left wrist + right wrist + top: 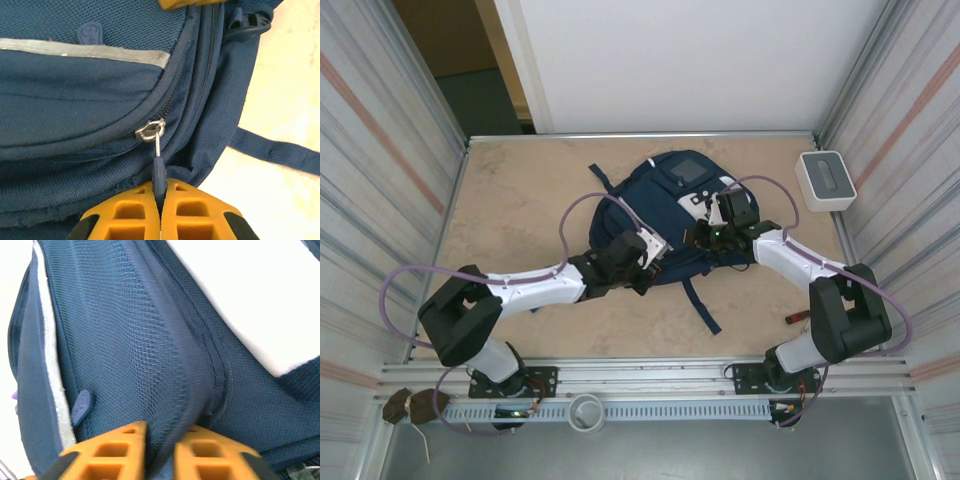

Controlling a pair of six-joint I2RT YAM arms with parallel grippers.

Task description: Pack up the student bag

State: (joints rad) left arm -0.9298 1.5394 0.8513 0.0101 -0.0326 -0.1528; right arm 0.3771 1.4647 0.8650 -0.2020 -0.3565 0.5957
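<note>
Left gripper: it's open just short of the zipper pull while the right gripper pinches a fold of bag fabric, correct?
No. The left gripper is shut on the zipper pull, as the left wrist view shows. The right gripper does pinch a fold of the student bag.

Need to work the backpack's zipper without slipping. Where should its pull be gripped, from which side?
Grip the dark pull tab hanging from the metal slider, coming from its free end, pinching its flat faces. It is thin and stands clear of the backpack; the left hand holds it so.
</note>
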